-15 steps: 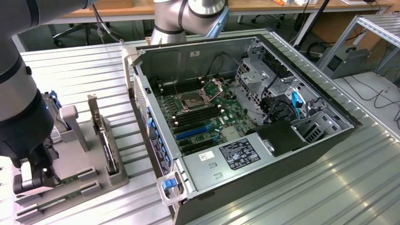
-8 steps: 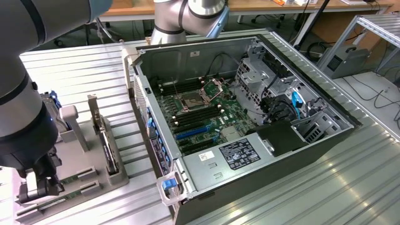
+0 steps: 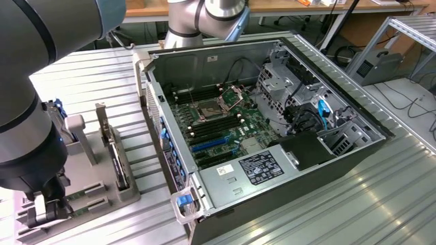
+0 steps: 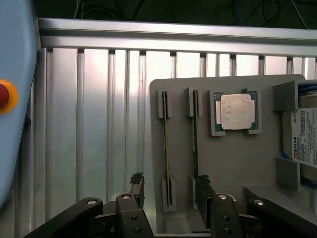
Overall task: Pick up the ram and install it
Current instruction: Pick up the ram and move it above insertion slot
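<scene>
Here the gripper point(image 4: 171, 188), jaws wide apart and empty, hangs over the ram point(image 4: 165, 144), standing on edge in the grey holder point(image 3: 129, 194) at eight o'clock of the computer case point(image 3: 197, 61): light, stiff, probably fragile, best pinched across its flat faces mid-length.

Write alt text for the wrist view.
The open tool hangs over a grey holder, its fingers either side of the ram, a thin board standing on edge in a slot. A second thin board stands beside it, then a processor chip and a labelled hard drive, all on a ribbed metal table.
</scene>
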`<state>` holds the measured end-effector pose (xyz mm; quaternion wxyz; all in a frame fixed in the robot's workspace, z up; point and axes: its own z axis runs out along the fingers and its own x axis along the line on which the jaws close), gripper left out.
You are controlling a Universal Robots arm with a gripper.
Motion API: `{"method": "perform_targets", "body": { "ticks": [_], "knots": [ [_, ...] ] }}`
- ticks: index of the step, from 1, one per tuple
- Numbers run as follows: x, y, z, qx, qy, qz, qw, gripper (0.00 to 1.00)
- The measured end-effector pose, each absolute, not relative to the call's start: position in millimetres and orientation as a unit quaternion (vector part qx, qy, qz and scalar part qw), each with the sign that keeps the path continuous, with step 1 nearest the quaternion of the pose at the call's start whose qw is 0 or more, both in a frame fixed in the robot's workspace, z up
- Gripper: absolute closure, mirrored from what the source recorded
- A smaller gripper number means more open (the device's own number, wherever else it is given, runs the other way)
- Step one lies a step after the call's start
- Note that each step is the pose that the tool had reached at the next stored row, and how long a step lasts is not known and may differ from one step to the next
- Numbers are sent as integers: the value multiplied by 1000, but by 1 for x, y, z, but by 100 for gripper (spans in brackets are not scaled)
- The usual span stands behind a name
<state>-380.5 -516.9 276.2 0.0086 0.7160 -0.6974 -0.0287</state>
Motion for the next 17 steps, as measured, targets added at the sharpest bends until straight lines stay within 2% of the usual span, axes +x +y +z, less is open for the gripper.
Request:
{"method": "perform_targets", "body": {
  "ticks": [17],
  "knots": [
    [-381, -520, 244, 716, -697, -29, 9, 46]
  ]
}}
